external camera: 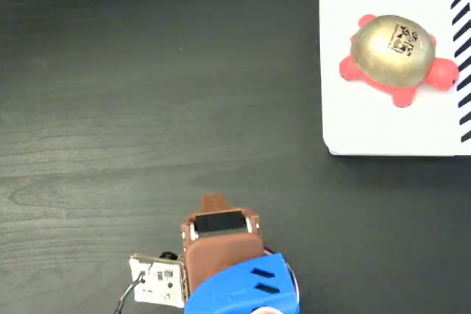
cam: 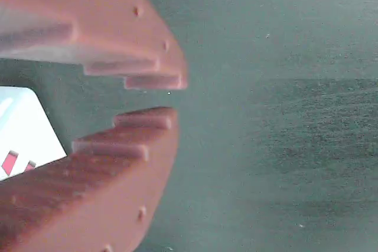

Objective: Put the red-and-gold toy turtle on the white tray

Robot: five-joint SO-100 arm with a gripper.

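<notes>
Toy turtle (external camera: 394, 56) lying on white tray (external camera: 368, 134) at the upper right corner of the dark wooden table (external camera: 147, 86), fixed view. Gold domed shell uppermost, black square mark on top; coral-red head toward the tray's right edge, feet showing around the shell. Resting flat, wholly within the tray, nearer its top edge than its bottom edge. Black diagonal stripes along the tray's top and right edges; right portion of the tray cut off by the picture's edge.

Arm (external camera: 224, 262) at the bottom edge of the table, left of centre, well apart from tray and turtle. Brown upper section, blue base part, small circuit board (external camera: 158, 281) with wires just beside it on the left.

Claw (cam: 171, 95) in the wrist view: two reddish-brown stepped fingers (cam: 118, 163), tips slightly apart with a narrow gap between them, nothing gripped. Bare table behind the gap. Corner of a white object with red marks (cam: 23, 140) visible at the left edge of the wrist view, partly hidden behind the lower finger; identity not determinable.
</notes>
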